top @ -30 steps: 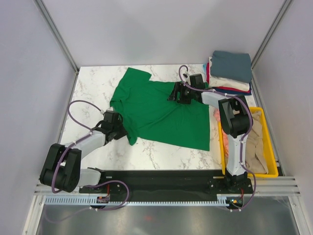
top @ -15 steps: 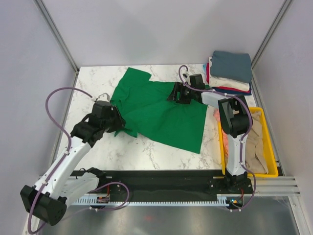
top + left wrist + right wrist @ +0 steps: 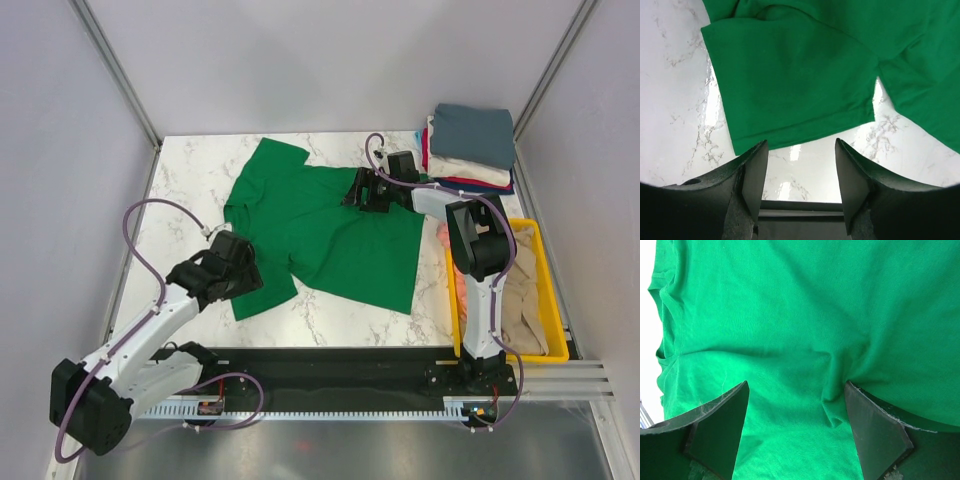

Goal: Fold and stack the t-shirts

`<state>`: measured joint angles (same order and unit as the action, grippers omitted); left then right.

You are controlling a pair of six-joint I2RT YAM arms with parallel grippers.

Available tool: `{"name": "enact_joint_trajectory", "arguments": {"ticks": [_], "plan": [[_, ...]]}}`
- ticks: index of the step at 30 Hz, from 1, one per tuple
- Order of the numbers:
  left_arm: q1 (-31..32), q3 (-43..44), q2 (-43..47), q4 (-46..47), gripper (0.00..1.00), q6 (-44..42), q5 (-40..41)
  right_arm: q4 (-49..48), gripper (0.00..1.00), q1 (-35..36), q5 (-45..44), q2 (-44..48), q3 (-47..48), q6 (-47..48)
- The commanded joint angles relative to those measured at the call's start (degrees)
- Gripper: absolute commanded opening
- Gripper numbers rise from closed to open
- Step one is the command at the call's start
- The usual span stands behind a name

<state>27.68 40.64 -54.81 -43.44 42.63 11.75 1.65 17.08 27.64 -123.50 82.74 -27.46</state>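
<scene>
T-shirt (image 3: 330,225), long axis left to right, hem rightward, left pincer (image 3: 800,146) apart, right pincer (image 3: 796,386) apart

My bright green t-shirt (image 3: 330,225) lies spread open and lightly wrinkled, one flap (image 3: 262,290) laid flat nearest my left side. Far to my right sits a stack of folded t-shirts (image 3: 468,165), a slate blue one (image 3: 474,128) on top.

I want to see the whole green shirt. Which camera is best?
The top camera: the green shirt shows nearly whole on the table. The left wrist sees only one part, the right wrist only close-up cloth.
</scene>
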Motion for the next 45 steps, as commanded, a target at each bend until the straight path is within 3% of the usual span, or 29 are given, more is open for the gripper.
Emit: {"name": "enact_joint_trajectory", "arguments": {"ticks": [1,5,9,15,20,23,27,34,38,45], "plan": [[-0.7,-3.4,-3.0,7.0,0.63,4.6,2.0,3.6,0.86,0.9,-0.4,-2.4,-2.3,0.0],[-0.7,-5.1,-5.9,8.6,0.76,7.7,1.0,4.6,0.86,1.8,-4.8,1.8,-3.4,1.1],[-0.9,-9.0,-1.4,9.3,0.78,10.6,3.9,9.4,0.88,3.1,-13.1,10.8,-3.9,4.7],[-6.9,-7.5,4.6,9.9,0.81,6.0,10.4,11.6,0.94,4.5,-24.5,26.8,-16.0,2.6],[-10.7,-1.3,-2.4,19.8,0.81,-0.3,6.7,12.2,0.95,4.6,-27.3,31.0,-23.7,-0.1],[-11.6,5.1,-14.1,26.5,0.82,-2.6,5.9,13.6,0.96,4.6,-28.8,29.2,-21.8,-0.2],[-12.7,20.4,-34.1,26.4,0.81,-4.7,5.4,17.0,0.96,4.5,-29.5,23.6,-14.3,1.2],[-15.8,37.7,-56.3,24.4,0.79,-5.9,-1.8,23.0,0.96,3.5,-29.2,10.0,-0.1,3.5],[-18.1,49.3,-65.3,17.4,0.78,-7.8,-1.2,24.1,0.96,2.6,-27.7,3.1,5.6,3.3],[-27.4,54.8,-73.8,12.7,0.77,-4.7,-5.1,29.9,0.96,2.3,-21.6,-12.6,24.2,5.1]]}}
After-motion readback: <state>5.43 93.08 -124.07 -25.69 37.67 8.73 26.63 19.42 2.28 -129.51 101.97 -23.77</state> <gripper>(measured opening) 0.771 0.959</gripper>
